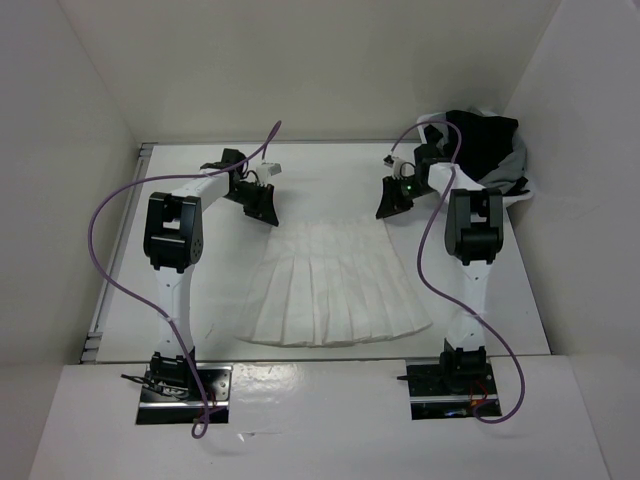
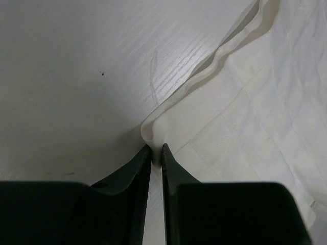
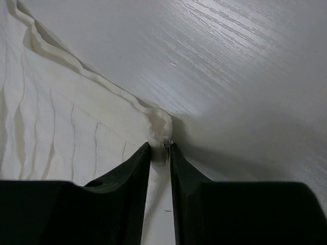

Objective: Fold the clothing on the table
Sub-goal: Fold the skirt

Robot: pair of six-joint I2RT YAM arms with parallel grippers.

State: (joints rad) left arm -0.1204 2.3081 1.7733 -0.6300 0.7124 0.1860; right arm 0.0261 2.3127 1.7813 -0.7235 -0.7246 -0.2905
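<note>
The clothing, a white pleated skirt [image 1: 335,285], lies fanned out flat on the table [image 1: 330,180], its narrow waistband at the far side. My left gripper [image 1: 262,208] is shut on the waistband's left corner [image 2: 149,131], pinched between the black fingertips [image 2: 145,155]. My right gripper [image 1: 393,202] is shut on the waistband's right corner [image 3: 161,127], where a small metal zip pull shows at the fingertips [image 3: 145,153]. The pleats [image 3: 51,132] spread away to the left in the right wrist view.
A white basket [image 1: 490,150] holding black and grey garments sits at the far right corner. Metal rails run along the table's left edge [image 1: 120,250]. Purple cables [image 1: 110,215] loop from both arms.
</note>
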